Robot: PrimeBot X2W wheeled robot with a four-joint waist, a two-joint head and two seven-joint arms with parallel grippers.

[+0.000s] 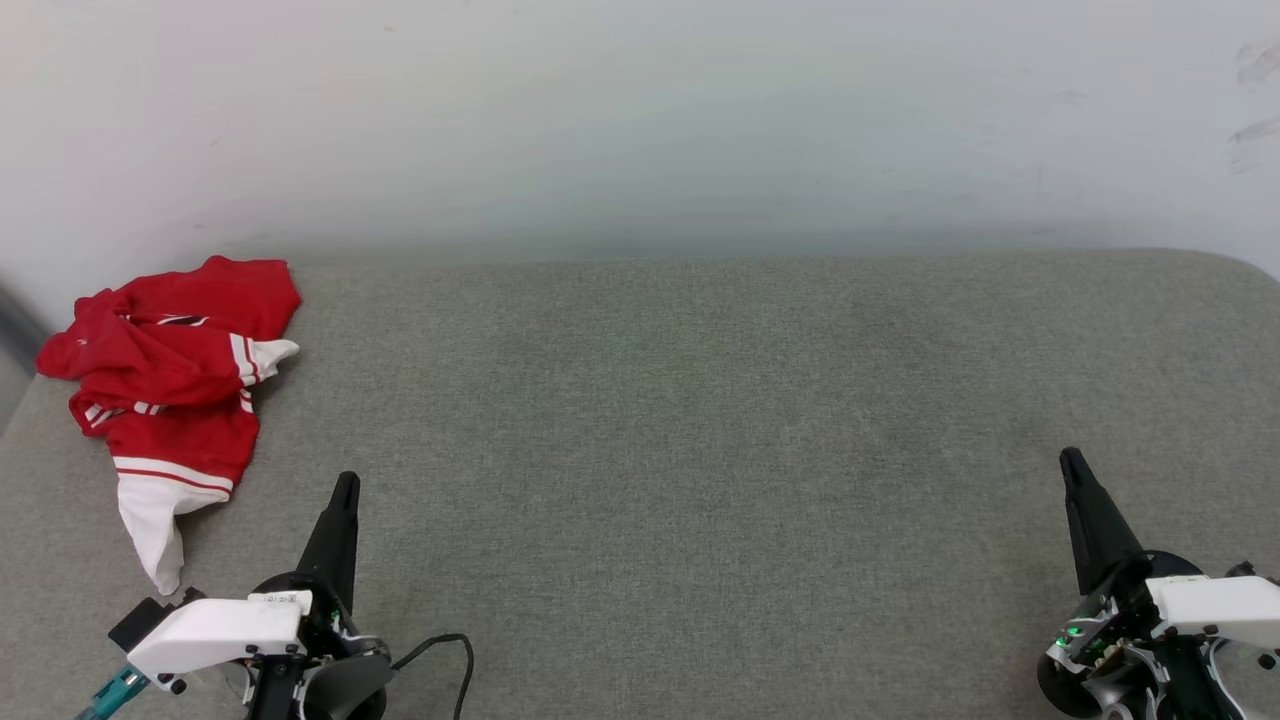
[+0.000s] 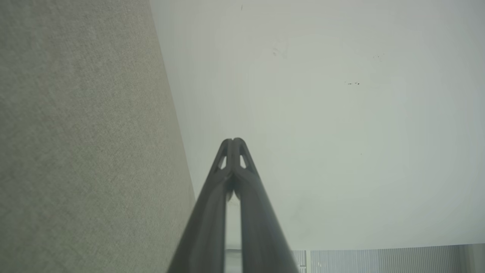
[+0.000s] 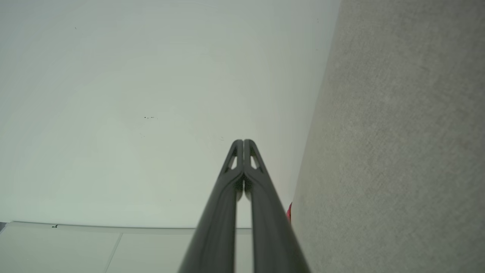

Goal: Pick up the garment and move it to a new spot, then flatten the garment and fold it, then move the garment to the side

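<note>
Red-and-white garment (image 1: pixel 170 380) crumpled at the far left of the grey tabletop (image 1: pixel 700 420), white wall (image 1: pixel 640 120) behind, left tool (image 1: pixel 346 482) clenched and empty just beside it, black cable (image 1: pixel 445 645) trailing nearby, right tool (image 1: pixel 1070 460) clenched and empty, near right, well apart.

The garment (image 1: pixel 170 380) lies crumpled, its folds hiding most of the print (a black-and-white sliver peeks out, unreadable). In the right wrist view a finger (image 3: pixel 265 220) covers all but a red scrap of it. The head view's bottom edge cuts off the black cable (image 1: pixel 440 639) and the housings of the left gripper (image 1: pixel 345 487) and right gripper (image 1: pixel 1068 460).
</note>
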